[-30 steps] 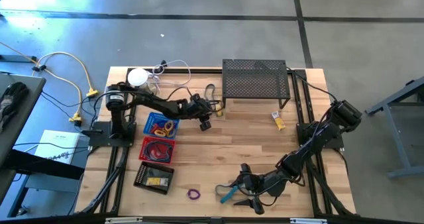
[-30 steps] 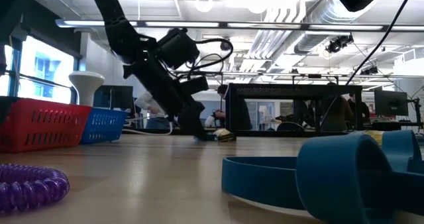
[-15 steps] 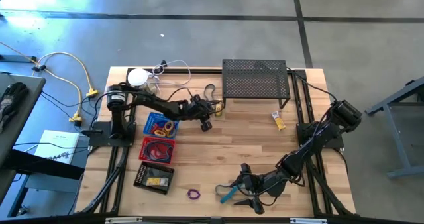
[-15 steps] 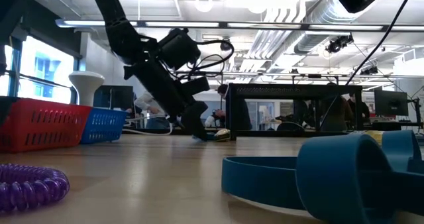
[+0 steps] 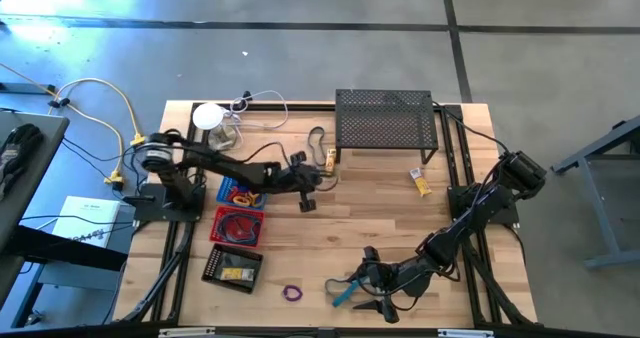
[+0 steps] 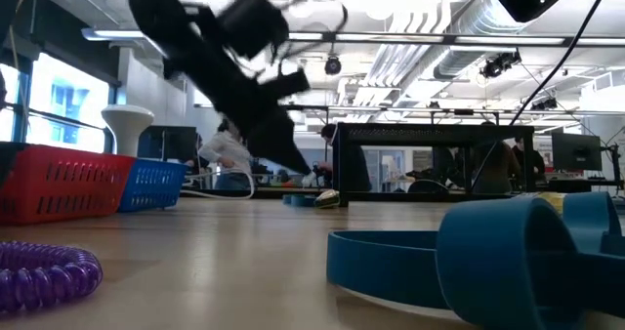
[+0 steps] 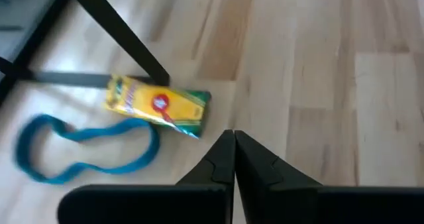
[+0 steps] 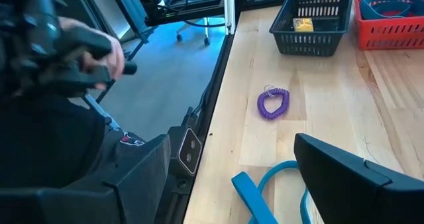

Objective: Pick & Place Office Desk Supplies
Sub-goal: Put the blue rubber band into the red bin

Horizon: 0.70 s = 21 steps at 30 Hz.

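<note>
Since a second ago the left gripper [image 5: 308, 204] has pulled back from the blue elastic loop [image 7: 79, 151] and the yellow crayon pack [image 7: 158, 104] near the mesh shelf [image 5: 386, 121], and its jaws have clenched shut on nothing; in the left wrist view the two dark fingers [image 7: 222, 164] meet tip to tip over bare wood. Both items lie on the worktop [image 5: 380, 213] just beyond them, the loop touching or nearly touching the pack, and the pack at the foot of one of the shelf's black legs. Print on the pack's wrapper is too small to read.

Open wood stretches across the middle of the worktop, between the left gripper and the right gripper [image 5: 372, 286], which hovers well above the wood near the front edge with its jaws spread wide and empty. A blue loop [image 5: 343, 292] lies just beside them, and a purple coil ring [image 5: 292, 293] sits alone nearer the front edge. Along the left side stand a blue basket [image 5: 243, 190], a red basket [image 5: 238, 226] holding dark loops and a black basket [image 5: 232, 266] with yellow pieces inside. A yellow-and-white tube [image 5: 421, 182] lies by the shelf's right leg, well apart from everything else. At the back left corner stands the white round device [image 5: 208, 116] with its cable
</note>
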Motion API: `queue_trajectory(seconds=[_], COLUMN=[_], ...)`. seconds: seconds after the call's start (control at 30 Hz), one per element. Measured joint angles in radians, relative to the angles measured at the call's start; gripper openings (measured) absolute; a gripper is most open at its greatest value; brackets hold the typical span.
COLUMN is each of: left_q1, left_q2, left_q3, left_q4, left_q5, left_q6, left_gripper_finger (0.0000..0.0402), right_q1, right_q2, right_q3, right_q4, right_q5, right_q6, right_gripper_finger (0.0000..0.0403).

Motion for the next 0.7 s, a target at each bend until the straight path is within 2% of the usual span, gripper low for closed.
queue_trajectory(seconds=[0.17, 0.3, 0.47, 0.53, 0.7], left_q1=[-0.016, 0.02, 0.089, 0.118, 0.174], left_q2=[-0.067, -0.072, -0.072, -0.072, -0.065], left_q3=[0.0, 0.0, 0.0, 0.0, 0.0], left_q4=[-0.005, -0.01, -0.027, -0.031, -0.036], left_q5=[-0.069, -0.081, -0.082, -0.044, 0.139], left_q6=[0.078, 0.102, 0.044, 0.036, 0.097], left_gripper_finger=[0.0, 0.0002, 0.0044, 0.0071, 0.0131], right_q1=[0.0, 0.0, 0.0, 0.0, 0.0], right_q2=[0.0, 0.0, 0.0, 0.0, 0.0], right_q3=[0.0, 0.0, 0.0, 0.0, 0.0], right_q4=[-0.001, -0.002, -0.002, -0.002, -0.002], right_q5=[0.001, 0.027, 0.023, 0.021, -0.041], right_q6=[0.024, 0.056, 0.069, 0.066, 0.032], right_gripper_finger=[0.0311, 0.0311, 0.0311, 0.0311, 0.0311])
